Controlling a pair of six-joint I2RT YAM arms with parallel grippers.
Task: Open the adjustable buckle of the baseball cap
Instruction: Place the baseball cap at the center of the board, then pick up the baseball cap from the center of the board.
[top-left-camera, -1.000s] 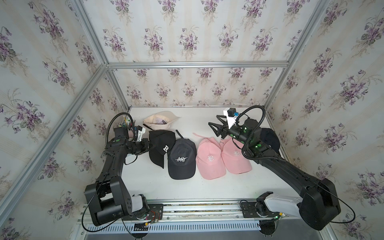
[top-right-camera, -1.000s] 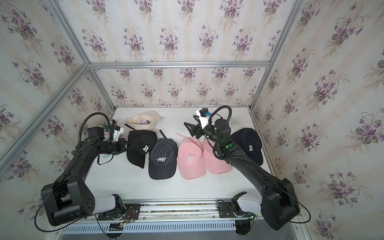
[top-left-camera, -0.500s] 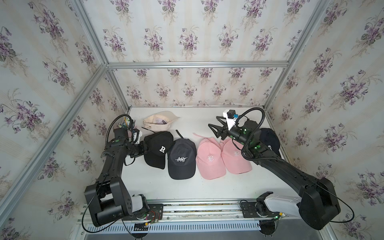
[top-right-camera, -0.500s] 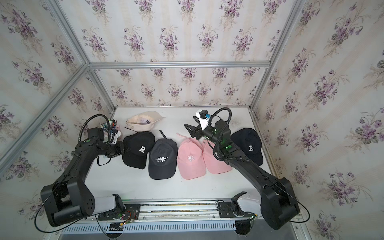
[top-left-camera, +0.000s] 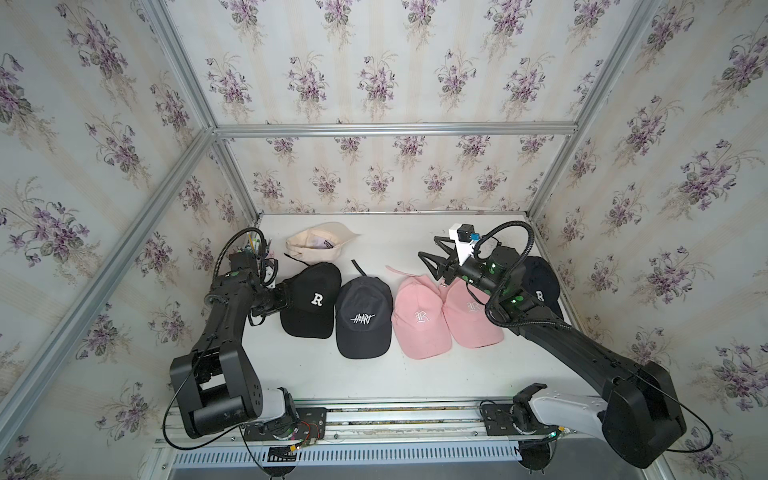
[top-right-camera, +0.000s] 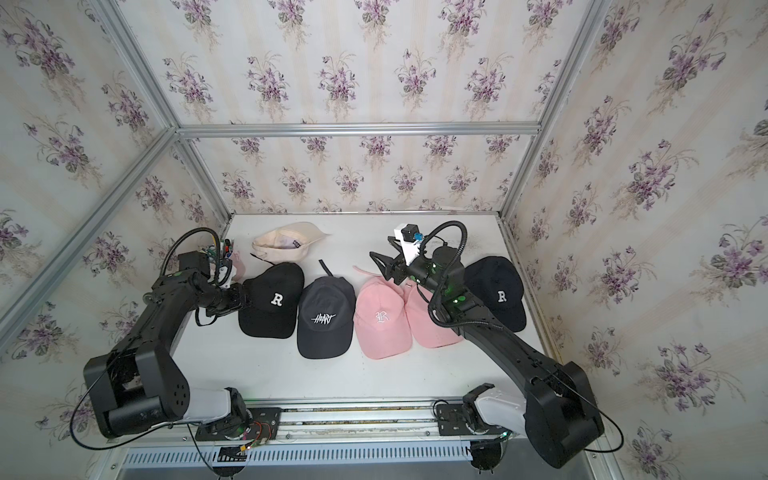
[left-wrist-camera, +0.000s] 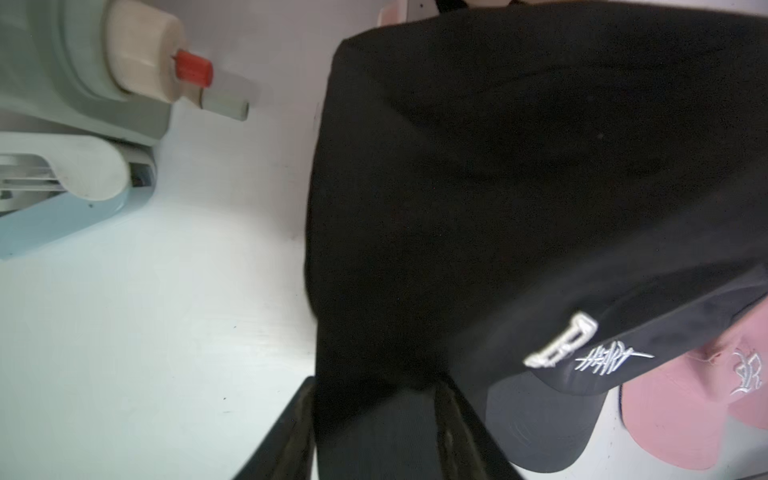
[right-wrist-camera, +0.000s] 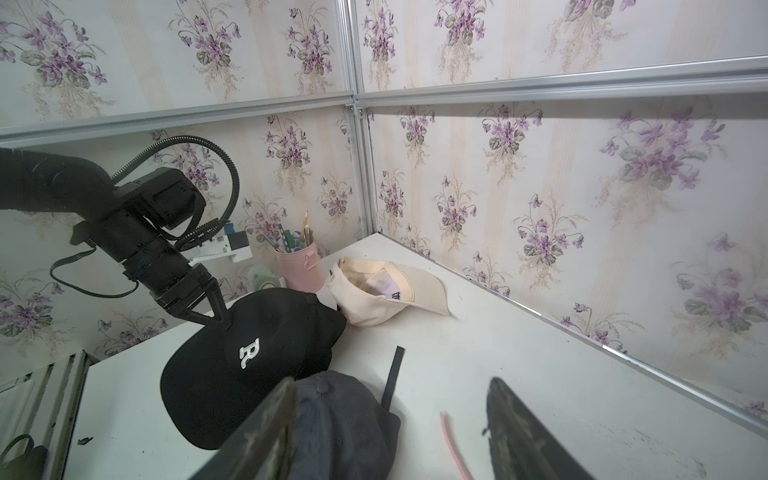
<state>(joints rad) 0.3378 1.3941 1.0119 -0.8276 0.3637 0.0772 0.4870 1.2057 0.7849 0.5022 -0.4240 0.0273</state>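
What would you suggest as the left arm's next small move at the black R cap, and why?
Probably draw the left gripper straight back off the black R cap. Its jaws stand apart with the cap's side fabric between them, and no buckle shows there; the cap's back faces the far wall, so the gripper likely must come free before reaching round.
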